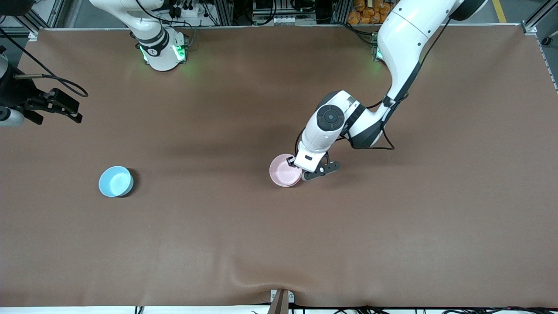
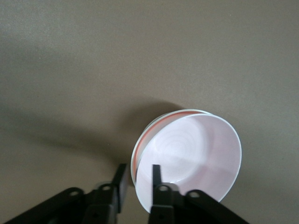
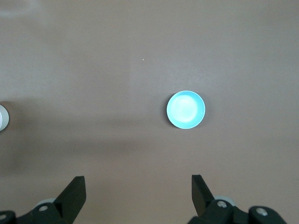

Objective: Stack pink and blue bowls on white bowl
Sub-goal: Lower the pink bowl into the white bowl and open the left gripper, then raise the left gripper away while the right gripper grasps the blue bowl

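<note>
Pink bowl nested in white bowl, rim pinched by left gripper; right gripper agape.

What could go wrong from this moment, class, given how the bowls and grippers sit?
1. The left gripper pinches the pink bowl by its rim only; it looks nested in the white bowl, so opening or lifting might shift the stack.
2. The blue bowl sits alone toward the right arm's end of the table; the open right gripper hovers high, so a rim grasp could miss.
</note>
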